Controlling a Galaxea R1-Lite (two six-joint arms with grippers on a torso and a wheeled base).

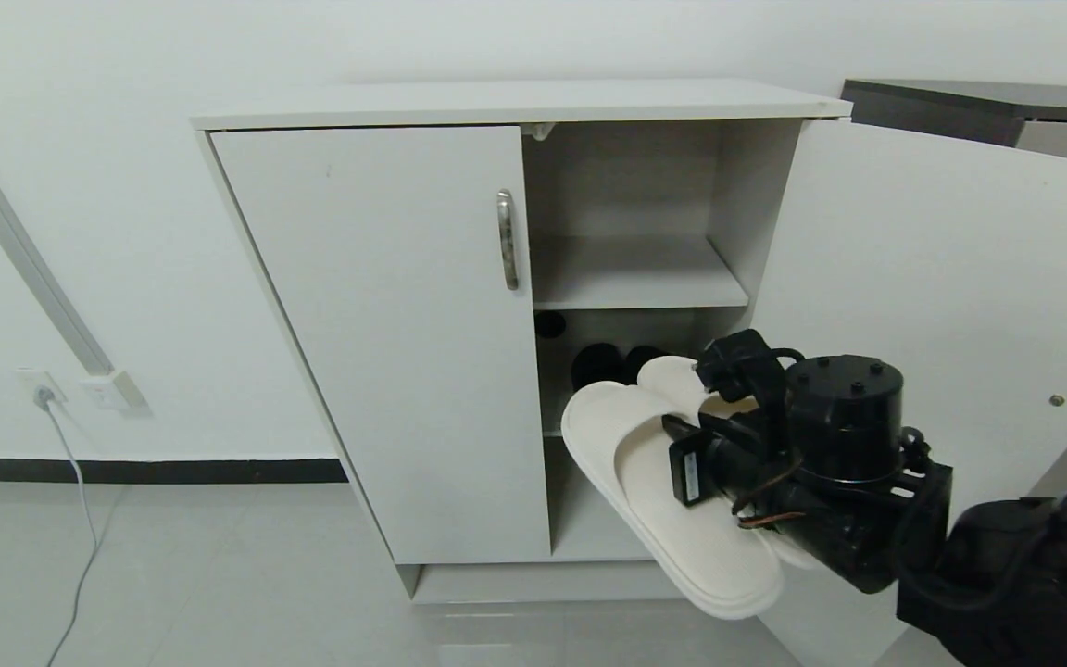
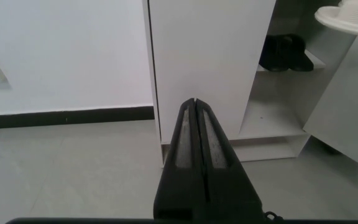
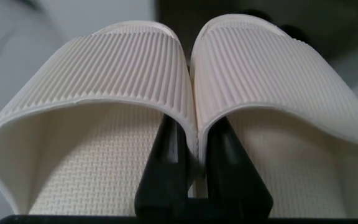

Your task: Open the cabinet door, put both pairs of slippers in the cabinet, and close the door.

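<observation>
A white cabinet (image 1: 385,306) stands against the wall, its right door (image 1: 941,306) swung open and its left door shut. A pair of black slippers (image 1: 600,363) lies on the middle shelf inside, also seen as black slippers (image 2: 284,53) in the left wrist view. My right gripper (image 1: 714,445) is shut on a pair of white slippers (image 1: 654,482), held side by side in front of the open compartment, toes toward the cabinet. Its fingers (image 3: 166,168) pinch the inner straps of the white slippers (image 3: 185,106). My left gripper (image 2: 194,109) is shut on nothing, low above the floor facing the cabinet.
The upper shelf (image 1: 635,273) and bottom shelf (image 1: 589,528) hold nothing. A wall socket (image 1: 38,384) with a trailing cable sits low at the left. Grey furniture (image 1: 978,106) stands behind the open door. Tiled floor (image 1: 219,574) lies open at the left.
</observation>
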